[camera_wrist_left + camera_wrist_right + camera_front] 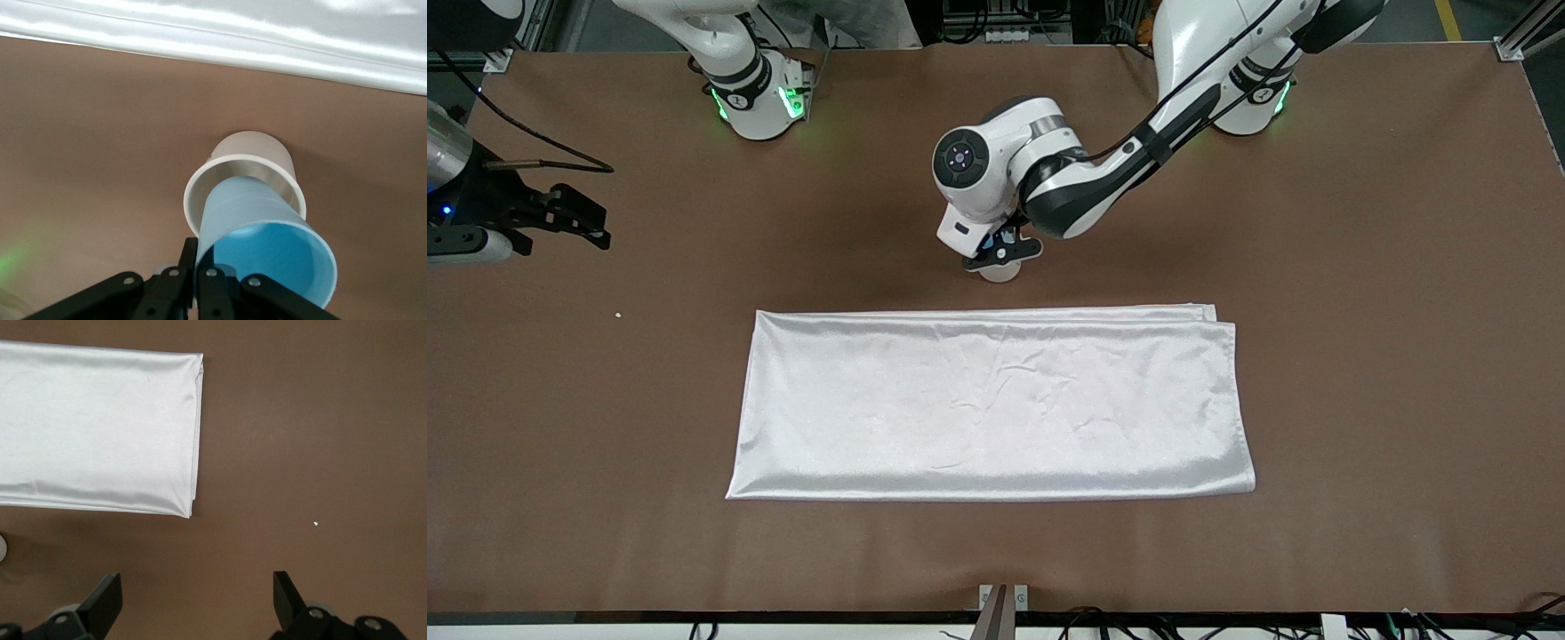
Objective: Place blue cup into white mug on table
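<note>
Right now the small bright-blue plastic cup with paler translucent sides (267,247) hangs from the left gripper (197,277), whose two black fingers are pinched tight on the cup's rim. The cup is tilted: its open mouth sits up by the fingers and its long axis slants down and away from them, so its base already dips inside the mouth of the small off-white cylindrical mug (250,170). That mug stands upright on the matte brown table (1360,356), directly under the left gripper and a little forward of its fingertips; its handle cannot be made out. In the front view only a pale sliver of the mug (1000,271) shows beneath the left gripper (1003,252).

The relation that matters is that slant. The cup is not yet in line with the mug's upright axis, so, as I judge it, it should be straightened and lowered before release, or it may catch the rim and tip the mug.

Near the mug, on the front-camera side of it, lies the folded white rectangular satin cloth (991,400).

The right gripper (197,600) waits with its fingers spread wide and empty over bare table at the right arm's end, well apart from the mug; the left arm is plainly the nearer.
</note>
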You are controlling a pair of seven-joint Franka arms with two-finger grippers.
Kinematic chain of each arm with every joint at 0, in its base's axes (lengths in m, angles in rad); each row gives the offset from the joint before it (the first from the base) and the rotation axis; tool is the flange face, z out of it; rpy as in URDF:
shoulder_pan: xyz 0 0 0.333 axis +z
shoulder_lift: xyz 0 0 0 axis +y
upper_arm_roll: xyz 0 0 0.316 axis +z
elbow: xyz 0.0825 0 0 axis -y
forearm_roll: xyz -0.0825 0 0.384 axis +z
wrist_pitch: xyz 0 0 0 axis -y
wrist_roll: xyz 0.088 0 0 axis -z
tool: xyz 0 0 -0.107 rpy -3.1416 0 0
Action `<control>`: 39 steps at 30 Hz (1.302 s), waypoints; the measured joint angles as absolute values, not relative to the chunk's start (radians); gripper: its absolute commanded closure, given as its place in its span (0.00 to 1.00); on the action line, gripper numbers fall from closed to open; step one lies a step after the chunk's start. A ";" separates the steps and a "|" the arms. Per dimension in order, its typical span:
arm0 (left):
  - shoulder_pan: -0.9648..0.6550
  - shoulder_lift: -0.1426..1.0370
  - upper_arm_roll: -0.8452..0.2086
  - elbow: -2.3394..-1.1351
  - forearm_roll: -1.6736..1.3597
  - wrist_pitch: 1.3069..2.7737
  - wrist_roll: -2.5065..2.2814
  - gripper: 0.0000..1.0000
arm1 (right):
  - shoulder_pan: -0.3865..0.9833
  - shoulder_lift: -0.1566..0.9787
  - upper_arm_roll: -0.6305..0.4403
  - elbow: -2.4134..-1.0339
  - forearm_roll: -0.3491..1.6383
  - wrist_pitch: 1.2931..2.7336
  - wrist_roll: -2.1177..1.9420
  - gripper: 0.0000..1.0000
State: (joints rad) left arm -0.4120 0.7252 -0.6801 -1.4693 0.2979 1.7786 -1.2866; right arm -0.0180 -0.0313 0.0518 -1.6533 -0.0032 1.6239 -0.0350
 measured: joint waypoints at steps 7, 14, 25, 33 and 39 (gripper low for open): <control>-0.464 0.736 -0.635 -1.469 0.298 1.800 -1.287 1.00 | -0.018 -0.031 0.052 -1.653 -0.003 1.623 -0.036 0.00; -0.466 0.736 -0.630 -1.467 0.298 1.804 -1.287 1.00 | -0.018 -0.031 0.052 -1.653 -0.003 1.623 -0.037 0.00; -0.464 0.736 -0.624 -1.464 0.298 1.805 -1.287 0.98 | -0.018 -0.031 0.052 -1.653 -0.003 1.623 -0.038 0.00; -0.463 0.736 -0.612 -1.462 0.298 1.806 -1.287 0.89 | -0.018 -0.031 0.052 -1.653 -0.003 1.623 -0.039 0.00; -0.461 0.736 -0.610 -1.460 0.298 1.806 -1.287 0.89 | -0.018 -0.031 0.052 -1.653 -0.003 1.622 -0.039 0.00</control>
